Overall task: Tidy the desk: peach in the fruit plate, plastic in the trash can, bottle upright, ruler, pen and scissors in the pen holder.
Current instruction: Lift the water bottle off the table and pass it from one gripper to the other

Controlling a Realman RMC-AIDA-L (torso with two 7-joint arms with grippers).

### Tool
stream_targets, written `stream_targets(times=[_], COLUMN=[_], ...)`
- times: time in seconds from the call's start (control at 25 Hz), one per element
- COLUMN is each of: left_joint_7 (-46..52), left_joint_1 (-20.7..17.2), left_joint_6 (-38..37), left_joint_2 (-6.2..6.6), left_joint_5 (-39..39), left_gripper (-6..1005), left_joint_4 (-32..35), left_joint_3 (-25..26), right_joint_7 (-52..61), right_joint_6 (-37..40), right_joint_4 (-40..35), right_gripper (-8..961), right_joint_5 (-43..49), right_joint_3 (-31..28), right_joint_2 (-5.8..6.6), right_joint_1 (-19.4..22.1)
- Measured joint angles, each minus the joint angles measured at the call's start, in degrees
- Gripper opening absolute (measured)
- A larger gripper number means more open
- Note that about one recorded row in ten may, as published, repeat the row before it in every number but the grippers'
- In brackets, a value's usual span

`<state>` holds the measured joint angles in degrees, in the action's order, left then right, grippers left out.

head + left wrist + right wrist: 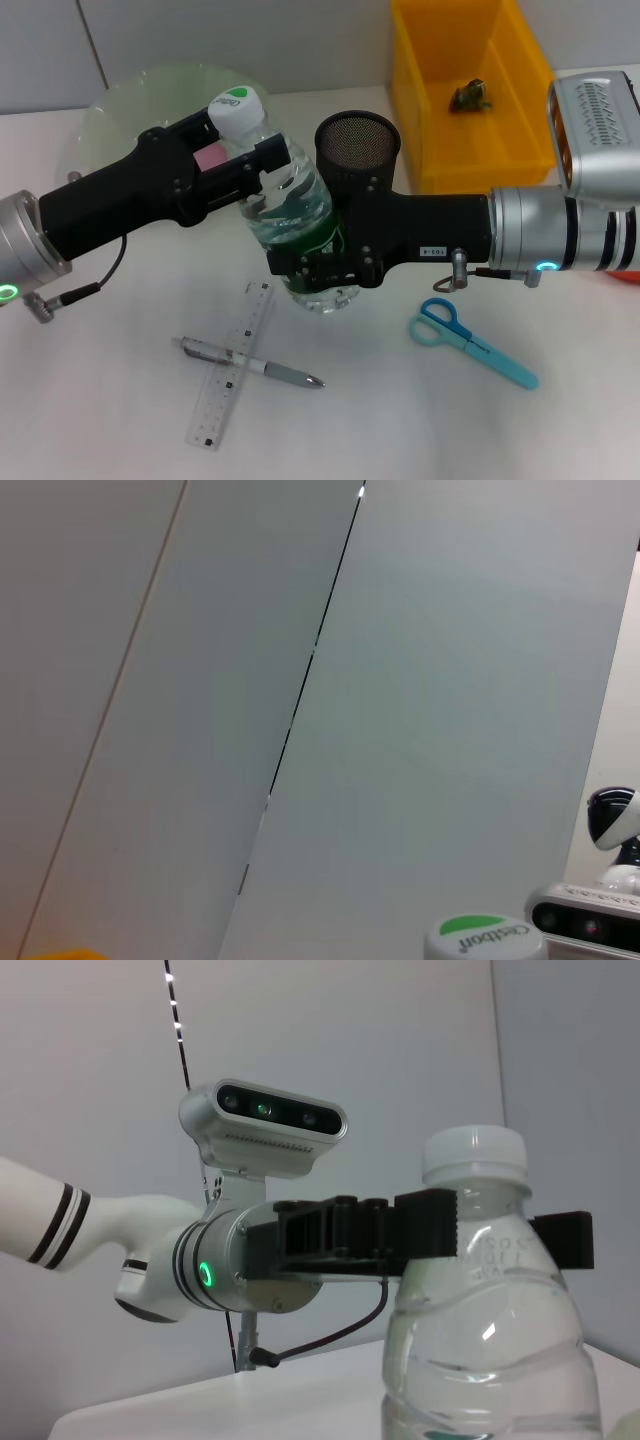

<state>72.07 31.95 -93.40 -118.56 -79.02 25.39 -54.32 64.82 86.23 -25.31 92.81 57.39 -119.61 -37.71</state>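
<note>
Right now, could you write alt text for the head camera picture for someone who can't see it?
Two black grippers, left gripper and right gripper, hold an upright water bottle above a white desk. A ruler, pen and blue scissors lie in front.

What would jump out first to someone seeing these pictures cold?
Mid-desk, both grippers hold one clear water bottle upright: the left gripper near its white cap, the right gripper around its lower body. In front lie a pen crossing a ruler, with blue scissors to the right.
</note>
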Motion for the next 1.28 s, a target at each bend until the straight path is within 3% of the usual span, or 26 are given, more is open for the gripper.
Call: stream_targets(times=[1.28], left_joint_7=[0.0], left_joint_1=[0.3], left_joint_6=[-0.2], left_joint_2=[0.08], left_joint_5=[0.3], left_gripper=[722], left_joint_4=[0.4], left_joint_3=[0.4], right_joint_7=[-0.4], right_joint_6=[-0.5], right_joint_4=[0.0], right_gripper=[769], right_joint_5=[0.0], right_joint_3=[0.0], right_joint_2=[0.00], right_joint_1=[-0.2])
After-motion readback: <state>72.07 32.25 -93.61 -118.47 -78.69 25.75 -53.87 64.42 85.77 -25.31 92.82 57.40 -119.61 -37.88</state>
